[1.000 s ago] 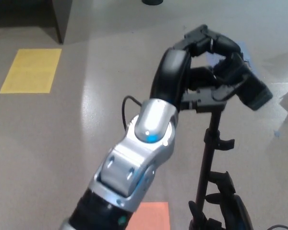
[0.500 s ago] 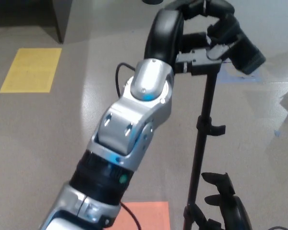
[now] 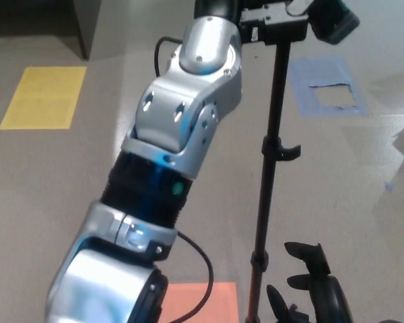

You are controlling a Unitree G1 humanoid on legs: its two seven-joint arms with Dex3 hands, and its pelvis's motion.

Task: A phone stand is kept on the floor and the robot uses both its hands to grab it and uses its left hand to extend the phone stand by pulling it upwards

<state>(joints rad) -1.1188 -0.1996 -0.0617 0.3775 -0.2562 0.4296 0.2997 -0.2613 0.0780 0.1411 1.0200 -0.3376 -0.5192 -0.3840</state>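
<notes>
phone stand upright — top clasped by left hand, right hand open beside its base

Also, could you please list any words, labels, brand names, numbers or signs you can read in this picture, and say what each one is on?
No readable text appears anywhere in this view.
Silver and black left arm: no lettering; only a small green light and a blue glow.
Black telescopic phone stand pole: no markings visible.
Yellow rectangular floor patch, blue floor patch and orange floor patch: all blank.
</notes>
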